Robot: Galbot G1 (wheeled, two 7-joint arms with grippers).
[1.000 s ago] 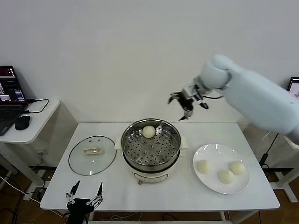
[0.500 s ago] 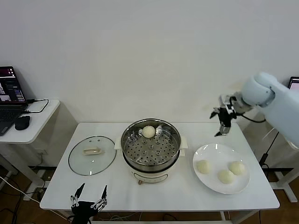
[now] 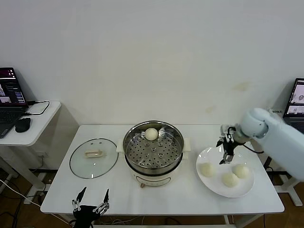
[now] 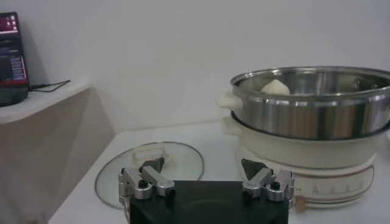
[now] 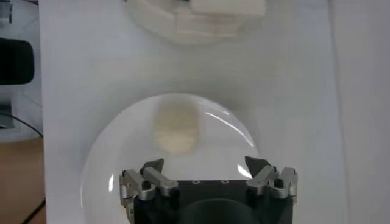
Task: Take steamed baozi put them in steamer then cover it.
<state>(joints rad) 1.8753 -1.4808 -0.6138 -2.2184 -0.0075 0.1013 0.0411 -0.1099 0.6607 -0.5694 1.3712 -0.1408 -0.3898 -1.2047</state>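
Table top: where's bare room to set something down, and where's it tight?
Bare table: the front strip before the steamer, the near-right corner beyond the plate, and the back-left corner behind the cover. Crowded: steamer mid-table, cover close on its left; three baozi fill the plate, with the open right gripper above it.

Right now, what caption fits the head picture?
Open right gripper above white plate of three cream-white buns; one bun in steel steamer.

The left end effector (image 3: 89, 205) is cut off by the head view's near edge. In the left wrist view, the steamer (image 4: 317, 109) wall hides most of its baozi (image 4: 275, 87).
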